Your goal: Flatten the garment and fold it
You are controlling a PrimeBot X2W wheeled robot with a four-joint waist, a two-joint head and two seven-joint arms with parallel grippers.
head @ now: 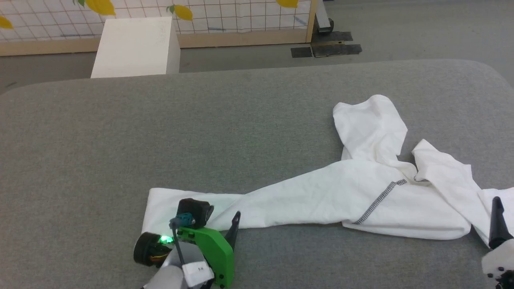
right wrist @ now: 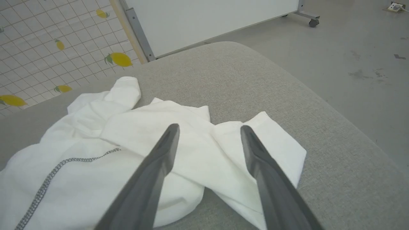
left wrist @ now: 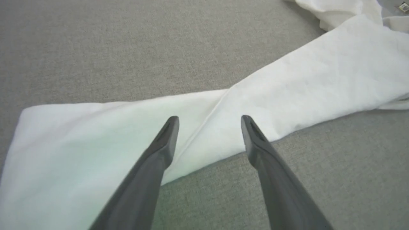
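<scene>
Both sets of jaws stand spread, with nothing between them. On my left wrist view the 2 dark fingers [left wrist: 166, 140] are wide apart and point down at a slant over the near edge of the garment [left wrist: 287, 86]. 1 tip sits over the white fabric and the other is right at its near border; I cannot tell whether either touches. In the head view the left arm comes in low at the bottom, its green wrist housing [head: 213, 249] tilted, and 1 finger [head: 234, 230] rises by the near edge at the garment's left end.

The right arm enters at the bottom right corner of the head view, where 1 finger [head: 498, 222] points up over the garment's right end. On the right wrist view its fingers [right wrist: 163, 150] are spread above the crumpled folds.

The garment [head: 341, 196] lies on the grey tabletop [head: 120, 140], drawn out in a long band from left to right. It is flat and narrow at the left and bunched at the right, where a flap reaches toward the far edge. A dark zigzag stitching line [head: 381, 200] runs across its middle.

Beyond the far edge a white box [head: 134, 46] stands on the floor [head: 401, 24], in front of a lemon-print partition [head: 241, 16]. I cannot tell what the box holds.
</scene>
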